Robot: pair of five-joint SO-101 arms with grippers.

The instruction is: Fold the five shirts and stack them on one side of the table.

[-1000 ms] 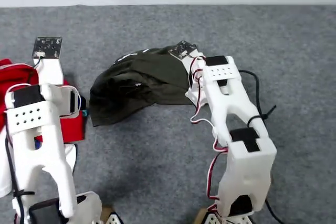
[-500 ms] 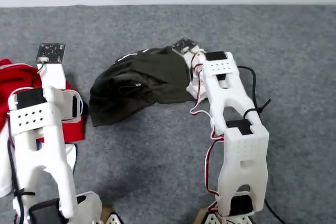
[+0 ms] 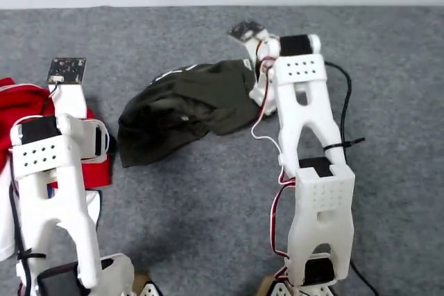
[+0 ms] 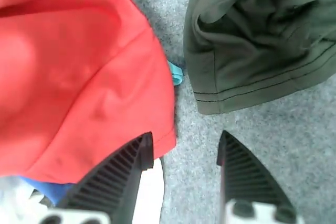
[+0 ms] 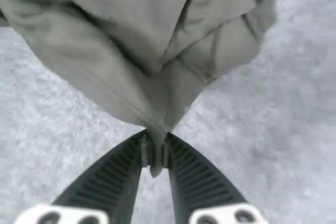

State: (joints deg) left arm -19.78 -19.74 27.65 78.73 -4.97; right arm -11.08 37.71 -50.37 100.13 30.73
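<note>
Right gripper is clamped tight, and it has a pinch of the olive shirt between its fingers, a thin fold of hem squeezed right at the tips. That shirt sits in the upper middle of the high view, bunched and crumpled on the grey desk. Its right-hand edge is gathered toward the gripper and the rest is slumped down to the left.

So this looks like the opening of the fold on this shirt: get hold of an edge, then drag it out flat. Nothing is folded here yet by my reading. The next move probably calls for a steady pull away from the heap so the fabric spreads instead of trailing in a lump. A grip this thin could slip if the pull is jerky.

The right arm is stretched well forward up the right centre of the frame, with its wrist tipped down over the shirt's far edge.

Over on the left, the left arm stands over the red shirt at the left edge. The left gripper is spread wide with nothing in it, one finger over the red hem and the other over bare desk. The olive shirt's edge lies just beside the red one, with a strip of desk between them.
</note>
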